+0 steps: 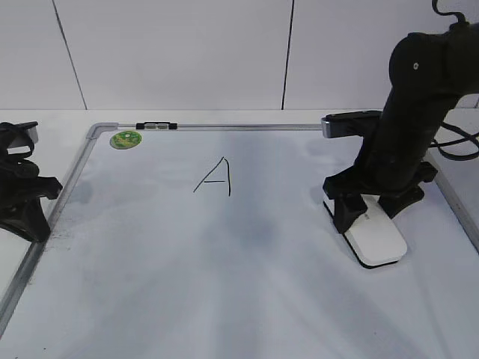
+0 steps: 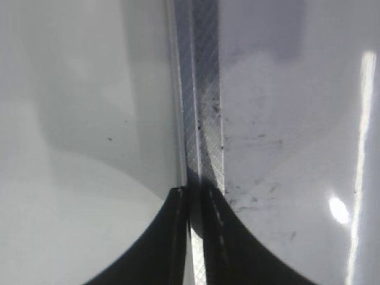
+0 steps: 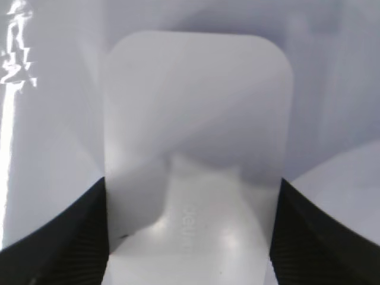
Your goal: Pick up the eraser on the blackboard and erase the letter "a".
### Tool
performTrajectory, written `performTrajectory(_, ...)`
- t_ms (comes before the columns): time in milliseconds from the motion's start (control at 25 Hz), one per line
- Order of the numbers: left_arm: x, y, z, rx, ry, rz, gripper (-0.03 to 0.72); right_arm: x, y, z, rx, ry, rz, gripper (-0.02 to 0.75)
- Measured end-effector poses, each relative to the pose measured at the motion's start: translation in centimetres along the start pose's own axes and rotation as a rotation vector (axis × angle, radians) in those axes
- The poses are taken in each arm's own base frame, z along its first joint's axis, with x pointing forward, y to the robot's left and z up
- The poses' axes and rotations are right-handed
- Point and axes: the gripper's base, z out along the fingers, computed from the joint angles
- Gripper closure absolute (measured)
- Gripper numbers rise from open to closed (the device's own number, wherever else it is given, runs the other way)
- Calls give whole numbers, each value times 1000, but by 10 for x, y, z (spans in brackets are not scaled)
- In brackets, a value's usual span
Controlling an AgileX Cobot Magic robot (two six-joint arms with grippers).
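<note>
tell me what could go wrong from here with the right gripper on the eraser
1. The right gripper straddles only the far end of the white oblong plastic eraser; its long free end could pivot or slip when dragged.
2. The only letter visible on the white dry-erase board is the angular black capital "A", and no lowercase "a" shows, so the wipe could hit the wrong mark.

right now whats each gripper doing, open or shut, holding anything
left gripper: shut, empty, over the whiteboard frame.
right gripper: fingers against both sides of the eraser, gripping it on the board.
</note>
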Motion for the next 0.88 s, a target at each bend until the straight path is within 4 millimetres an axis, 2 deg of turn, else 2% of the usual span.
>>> performTrajectory(520,0,0,0,3,-1,-2,650,4,-49,-4,54,-9,150,176)
performTrajectory(680,0,0,0,3,-1,-2,650,4,-50,-4,52,-7,156,176)
performTrajectory(880,0,2,-1,9,0,-17,650,1,-28,-3,49,-6,70,176)
